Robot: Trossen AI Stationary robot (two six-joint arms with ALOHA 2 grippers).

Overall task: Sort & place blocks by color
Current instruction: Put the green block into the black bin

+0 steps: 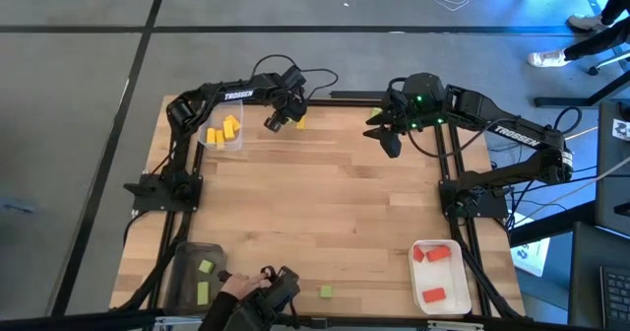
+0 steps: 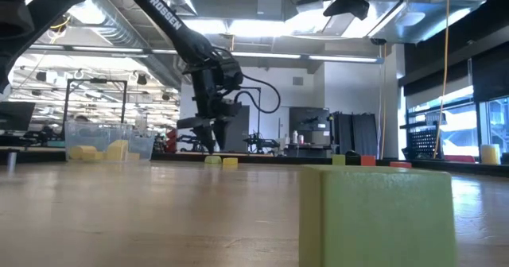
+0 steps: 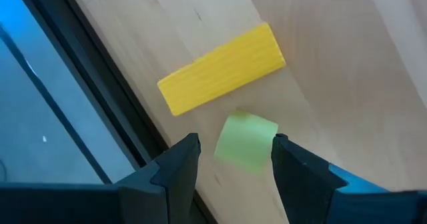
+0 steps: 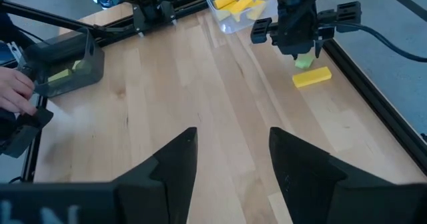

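A light green block (image 3: 245,143) lies on the bench (image 1: 335,213) near its 12 o'clock edge, a yellow block (image 3: 222,77) just beside it. The left end effector (image 3: 233,159) hovers over it, jaws wide, nothing held. This looks like the pick-up step: lower and close. The right end effector (image 4: 230,159) waits open at 1 o'clock.

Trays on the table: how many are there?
3. A clear tray with yellow blocks sits beside the left arm. A dark tray with green blocks is in the left corner, and a white tray with red blocks in the right corner. None looks hidden.
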